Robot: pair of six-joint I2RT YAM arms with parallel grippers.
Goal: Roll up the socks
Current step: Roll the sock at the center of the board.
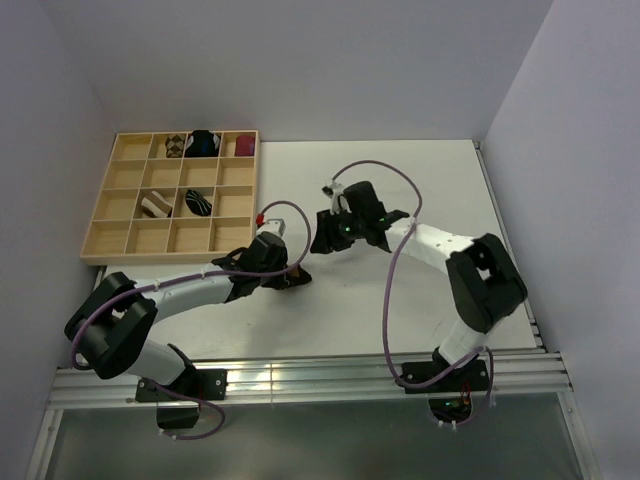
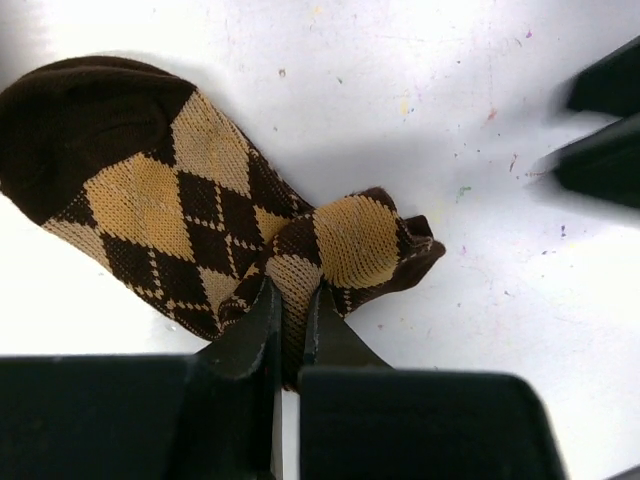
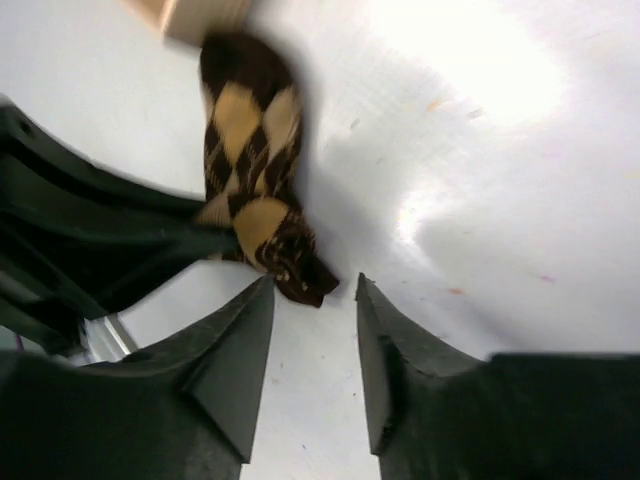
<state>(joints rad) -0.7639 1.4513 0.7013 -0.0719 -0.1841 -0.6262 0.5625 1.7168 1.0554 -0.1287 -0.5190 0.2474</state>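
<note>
"Well, where's the argyle sock?"

"Flat on the table, between both arms. The left end effector is pinched shut on its folded part. The right end effector is open and empty, just short of the dark tip. The sock's length runs straight away from it."

"Count?"

"One sock out, five rolled bundles in the tray."

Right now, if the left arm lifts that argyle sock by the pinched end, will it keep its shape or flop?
Probably flop: the argyle sock is soft knit, bunched where the left gripper pinches it. The free end lying flat on the table would likely dangle. It looks light and thin, so the pinch should hold, though a fold could slip out.
</note>
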